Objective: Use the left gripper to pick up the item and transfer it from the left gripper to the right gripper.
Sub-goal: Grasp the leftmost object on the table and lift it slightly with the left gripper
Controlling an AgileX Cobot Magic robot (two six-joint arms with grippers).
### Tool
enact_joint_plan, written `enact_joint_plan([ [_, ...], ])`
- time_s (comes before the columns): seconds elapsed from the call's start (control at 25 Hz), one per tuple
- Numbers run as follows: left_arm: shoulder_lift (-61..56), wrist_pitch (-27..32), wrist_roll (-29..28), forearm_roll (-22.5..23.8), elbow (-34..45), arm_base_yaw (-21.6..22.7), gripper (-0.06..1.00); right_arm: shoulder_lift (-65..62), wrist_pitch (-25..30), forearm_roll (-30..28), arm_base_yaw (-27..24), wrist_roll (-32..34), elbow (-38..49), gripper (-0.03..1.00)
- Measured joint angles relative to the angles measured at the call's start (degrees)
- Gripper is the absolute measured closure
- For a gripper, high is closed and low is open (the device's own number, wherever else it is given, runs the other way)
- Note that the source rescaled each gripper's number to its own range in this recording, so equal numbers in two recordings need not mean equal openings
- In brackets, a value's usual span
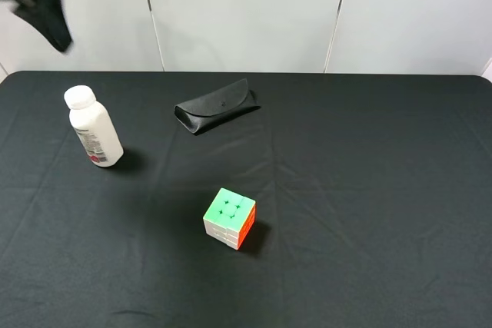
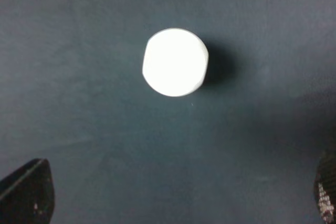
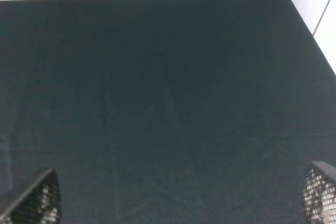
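As left hand (image 2: 178,198) and right hand (image 3: 184,198) gape wide, bare table (image 1: 369,190) surrounds the standing bottle (image 1: 94,128)

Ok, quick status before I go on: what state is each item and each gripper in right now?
white bottle: upright, cap on, not gripped.
glasses case: closed, lying flat.
cube: sitting flat, green face up.
left gripper: open, empty, directly above the white bottle.
right gripper: open, empty.

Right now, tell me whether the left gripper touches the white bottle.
Apart. Left wrist view: bare cloth separates the white bottle from the left gripper.
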Motion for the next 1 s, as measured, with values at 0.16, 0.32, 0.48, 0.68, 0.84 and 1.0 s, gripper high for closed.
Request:
enact_joint_plan([
  [0.16,6.16,-0.10,0.67,-0.48,0.00,0.00,-0.04,0.00,0.00,0.00,0.00,0.00,0.00,-0.03],
  [0.32,10.36,-0.10,2.27,-0.53,-0.05,0.00,-0.04,0.00,0.00,0.00,0.00,0.00,0.00,-0.03],
  [0.48,13.81,-0.21,3.56,-0.66,-0.05,0.00,-0.04,0.00,0.00,0.00,0.00,0.00,0.00,-0.03],
  [0.68,17.35,-1.60,4.49,-1.08,0.19,0.00,-0.04,0.00,0.00,0.00,0.00,0.00,0.00,-0.03],
  [0.84,19.05,-4.73,5.07,-1.14,1.75,0.00,-0.04,0.00,0.00,0.00,0.00,0.00,0.00,-0.03],
  [1.0,19.20,-9.35,6.37,-1.14,4.06,0.00,-0.04,0.00,0.00,0.00,0.00,0.00,0.00,-0.03],
])
